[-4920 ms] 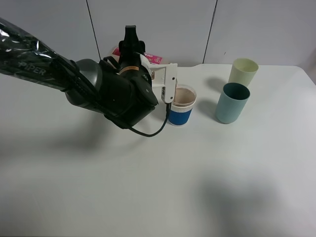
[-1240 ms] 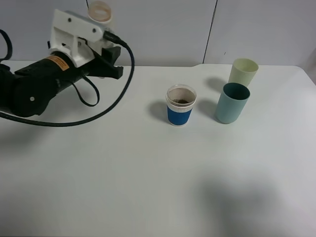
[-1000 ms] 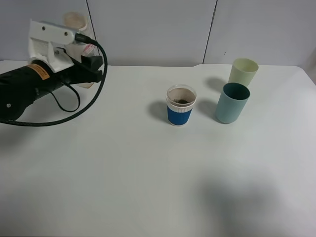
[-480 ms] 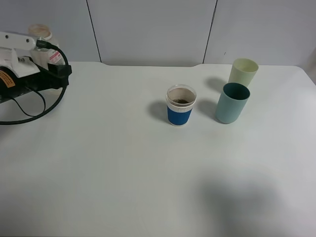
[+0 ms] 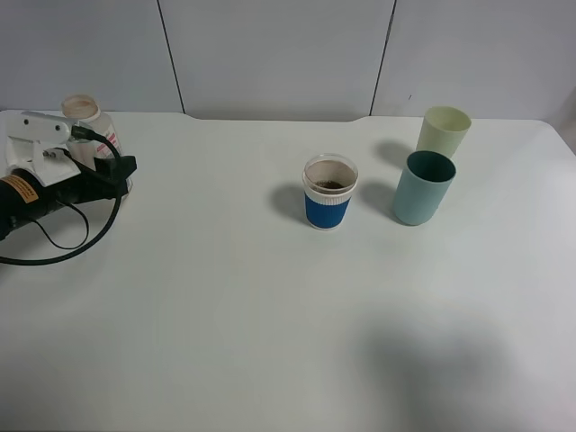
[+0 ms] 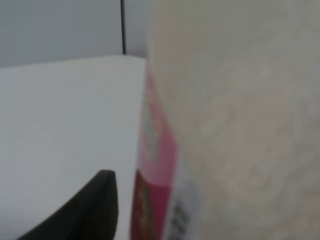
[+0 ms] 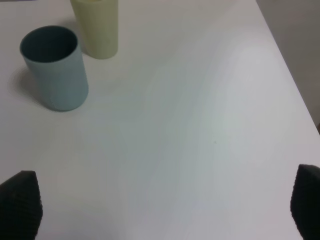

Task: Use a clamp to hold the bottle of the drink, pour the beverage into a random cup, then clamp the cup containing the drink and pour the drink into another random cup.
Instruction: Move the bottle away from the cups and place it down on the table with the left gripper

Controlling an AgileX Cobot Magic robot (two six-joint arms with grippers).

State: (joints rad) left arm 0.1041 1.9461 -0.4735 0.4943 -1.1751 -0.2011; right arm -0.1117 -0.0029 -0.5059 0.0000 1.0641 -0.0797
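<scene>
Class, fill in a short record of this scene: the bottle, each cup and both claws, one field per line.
Bottle: upright at the table's left edge, in the left claw
Left claw: shut on the bottle
Right claw: open, empty
Blue-banded cup: mid-table, beverage inside
Teal cup: right of it, upright
Yellow-green cup: behind the teal cup

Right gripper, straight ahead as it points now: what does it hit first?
Likely bare table. The open right gripper points along a line that passes beside the teal cup and the pale yellow-green cup. Depth is unclear.

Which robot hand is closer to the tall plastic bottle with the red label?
Left. The left hand clamps the bottle; the right hand hovers near the round teal cup.
</scene>
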